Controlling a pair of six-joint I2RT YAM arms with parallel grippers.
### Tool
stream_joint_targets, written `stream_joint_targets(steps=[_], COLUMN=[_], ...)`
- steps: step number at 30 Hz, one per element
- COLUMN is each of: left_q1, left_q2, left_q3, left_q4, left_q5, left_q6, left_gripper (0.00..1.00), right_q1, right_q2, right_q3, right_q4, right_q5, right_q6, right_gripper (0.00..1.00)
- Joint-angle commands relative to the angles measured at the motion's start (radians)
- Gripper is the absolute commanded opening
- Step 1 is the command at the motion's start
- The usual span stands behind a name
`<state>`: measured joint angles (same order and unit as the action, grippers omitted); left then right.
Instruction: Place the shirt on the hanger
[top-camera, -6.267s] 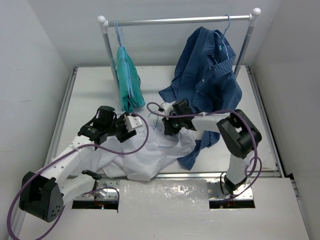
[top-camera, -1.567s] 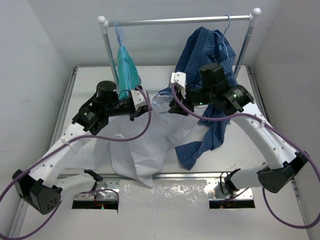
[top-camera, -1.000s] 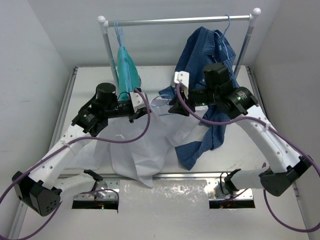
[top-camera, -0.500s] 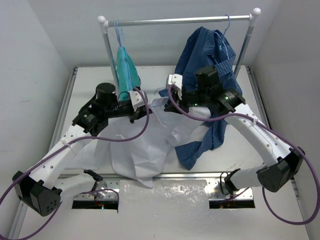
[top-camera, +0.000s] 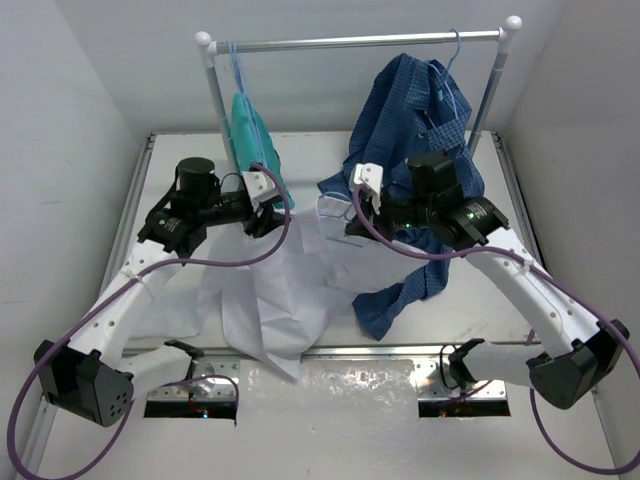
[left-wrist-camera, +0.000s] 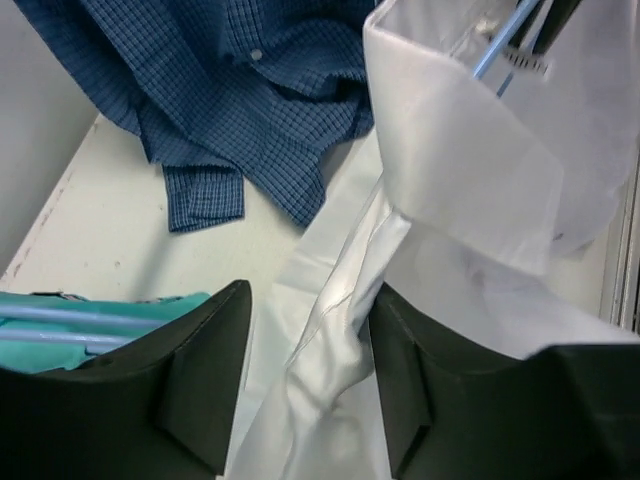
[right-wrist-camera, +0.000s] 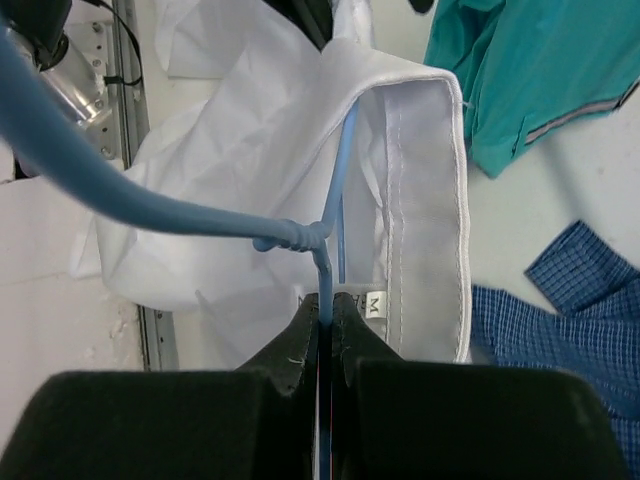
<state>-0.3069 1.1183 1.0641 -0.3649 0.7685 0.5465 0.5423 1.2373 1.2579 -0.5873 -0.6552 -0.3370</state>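
Left hand (left-wrist-camera: 312, 290) drawn back leftward, spread astride shirt (left-wrist-camera: 470, 180); right hand (right-wrist-camera: 325, 305) clamped on hanger (right-wrist-camera: 150, 205) inside it.

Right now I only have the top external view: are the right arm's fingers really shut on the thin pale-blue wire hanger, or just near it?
Observer: Shut. The right wrist view shows the right arm's fingers pinching the thin pale-blue wire hanger just below its twisted neck.
Operator: Is the hanger inside the shirt?
Observer: Partly: one wire arm runs into the neck opening of the large white button-up shirt, beside a size label reading M.
Operator: And the other arm?
Observer: The left wrist view shows the left arm's fingers apart, with a fold of that white shirt in the gap between them.
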Motion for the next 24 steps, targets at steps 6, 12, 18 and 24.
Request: stream_joint_targets(steps=[6,12,18,24], left_q1=[0.000,0.000,0.000,0.000], left_q2=[-0.051,-0.086,-0.129,-0.114], left_q3=[-0.012,-0.007,-0.047,-0.035], left_q4=[-0.077,-0.118,-0.037,0.010], left_q5=[0.023,-0.024,-0.023,-0.009], left_q6=[0.125,0.138,0.030,-0.040], left_gripper=[0.57,0.85,0.94,0.94], right_q1=[-0.005,-0.005,-0.047,-0.192], right_q2=[-0.075,-0.107,-0.202,-0.141], right_q3=[-0.067,-0.097,-0.108,0.088], right_q4=[0.018,-0.164,-0.295,-0.517], right_q5=[0.020,0.182,0.426,0.646], right_q6=[0.085,0.121,0.216,0.260], right_gripper=[0.00,0.00,0.00,0.00])
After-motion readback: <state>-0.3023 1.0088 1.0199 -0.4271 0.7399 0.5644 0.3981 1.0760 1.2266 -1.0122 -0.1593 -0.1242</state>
